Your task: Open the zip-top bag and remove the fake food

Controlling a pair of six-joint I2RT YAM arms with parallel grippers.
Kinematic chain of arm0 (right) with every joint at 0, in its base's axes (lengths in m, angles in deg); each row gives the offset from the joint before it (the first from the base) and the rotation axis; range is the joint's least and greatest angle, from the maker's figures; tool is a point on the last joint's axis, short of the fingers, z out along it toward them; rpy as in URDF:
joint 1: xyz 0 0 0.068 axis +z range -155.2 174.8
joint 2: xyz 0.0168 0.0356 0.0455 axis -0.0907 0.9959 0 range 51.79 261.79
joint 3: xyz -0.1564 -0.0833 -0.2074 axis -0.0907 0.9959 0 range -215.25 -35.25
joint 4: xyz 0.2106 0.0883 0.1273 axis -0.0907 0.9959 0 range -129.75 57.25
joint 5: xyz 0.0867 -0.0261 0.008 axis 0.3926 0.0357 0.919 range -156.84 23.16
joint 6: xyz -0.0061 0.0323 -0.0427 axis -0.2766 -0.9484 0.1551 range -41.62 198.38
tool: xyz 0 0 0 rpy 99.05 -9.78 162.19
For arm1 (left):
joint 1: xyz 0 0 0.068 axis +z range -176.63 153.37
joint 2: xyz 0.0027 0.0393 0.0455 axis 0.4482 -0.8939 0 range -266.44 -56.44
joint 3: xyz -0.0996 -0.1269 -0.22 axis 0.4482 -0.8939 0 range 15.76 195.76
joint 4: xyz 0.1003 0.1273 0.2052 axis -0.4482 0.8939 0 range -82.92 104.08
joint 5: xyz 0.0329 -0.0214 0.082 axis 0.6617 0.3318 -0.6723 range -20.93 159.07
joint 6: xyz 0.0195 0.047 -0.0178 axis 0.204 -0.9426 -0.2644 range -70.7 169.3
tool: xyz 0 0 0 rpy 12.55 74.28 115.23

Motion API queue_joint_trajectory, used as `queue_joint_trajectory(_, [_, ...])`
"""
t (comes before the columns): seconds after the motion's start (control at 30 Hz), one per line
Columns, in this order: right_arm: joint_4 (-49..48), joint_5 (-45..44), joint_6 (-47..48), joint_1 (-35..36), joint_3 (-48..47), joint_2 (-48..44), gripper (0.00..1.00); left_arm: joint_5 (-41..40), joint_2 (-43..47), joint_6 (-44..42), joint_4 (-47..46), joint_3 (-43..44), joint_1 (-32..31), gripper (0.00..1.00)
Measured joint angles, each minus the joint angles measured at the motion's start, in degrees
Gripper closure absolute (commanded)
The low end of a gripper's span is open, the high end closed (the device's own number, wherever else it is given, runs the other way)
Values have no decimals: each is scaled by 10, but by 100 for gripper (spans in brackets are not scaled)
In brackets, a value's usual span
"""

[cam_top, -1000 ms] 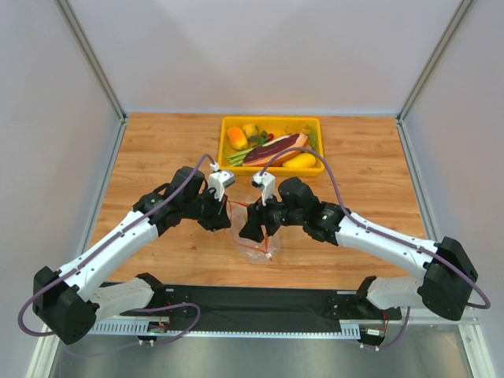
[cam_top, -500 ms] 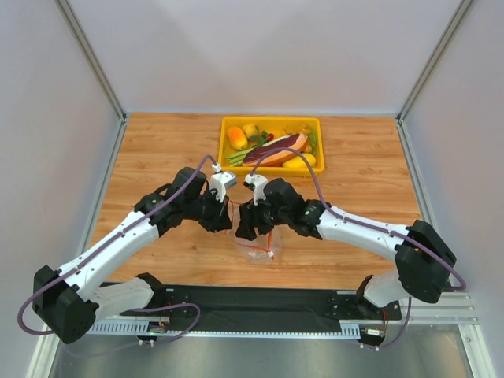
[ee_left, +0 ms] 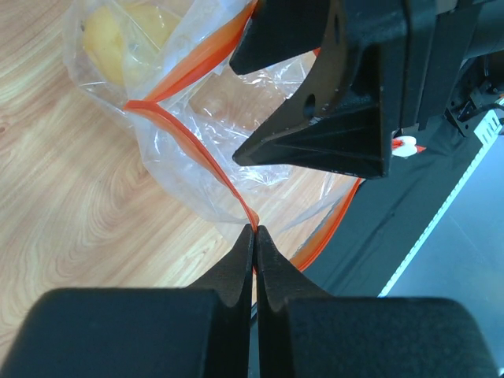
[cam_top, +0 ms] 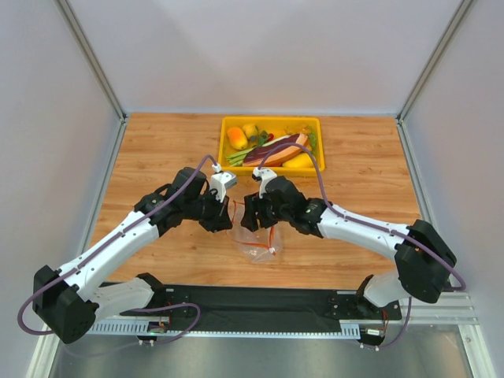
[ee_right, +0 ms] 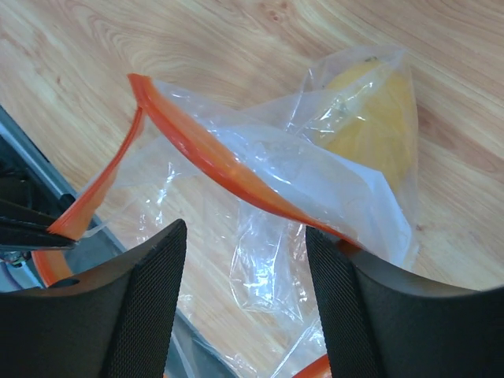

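Note:
The zip-top bag [cam_top: 258,242] lies on the wooden table between my two grippers, its red-orange zip strip [ee_right: 213,161] parted and its mouth open. A small yellow fruit [ee_right: 376,110] sits inside the bag, and it also shows in the left wrist view [ee_left: 118,39]. My left gripper [ee_left: 253,230] is shut on one side of the zip strip [ee_left: 197,150]. My right gripper [ee_right: 244,236] is open, its fingers [ee_right: 150,307] spread over the bag's mouth without holding anything. The white slider tab [ee_left: 405,146] shows beyond the right gripper's body.
A yellow bin [cam_top: 228,124] at the back holds a maroon meat slice [cam_top: 276,148], an orange piece [cam_top: 236,138], a yellow mango-like piece [cam_top: 302,161] and a leek [cam_top: 240,156]. A black base rail [cam_top: 260,303] runs along the near edge.
My right arm has come down and its gripper has turned slightly over the bag's mouth. My left gripper has kept its hold on the strip.

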Motion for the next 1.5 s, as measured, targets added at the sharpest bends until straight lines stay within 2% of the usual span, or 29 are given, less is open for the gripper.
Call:
queue_joint_trajectory(0.5, [56,-81,44,37,-53,64,39,13,0,0,-3,0,-1,100])
queue_joint_trajectory(0.7, [52,-162,56,37,-53,70,34,30,0,0,-9,0,-4,100])
queue_joint_trajectory(1.0, [-18,-208,81,21,-50,87,34,97,0,0,-32,-1,-4,100])
queue_joint_trajectory(1.2, [-92,-150,102,10,-26,107,35,123,0,0,-44,-5,-4,100])
queue_joint_trajectory(1.37, [-132,-105,102,1,-3,113,38,105,-4,-2,-42,-5,-4,72])
queue_joint_trajectory(1.43, [-141,-98,101,-3,5,113,37,68,-2,3,-39,-5,-4,61])
queue_joint_trajectory(1.5, [-146,-93,101,-8,15,113,37,24,9,19,-41,-7,-6,55])
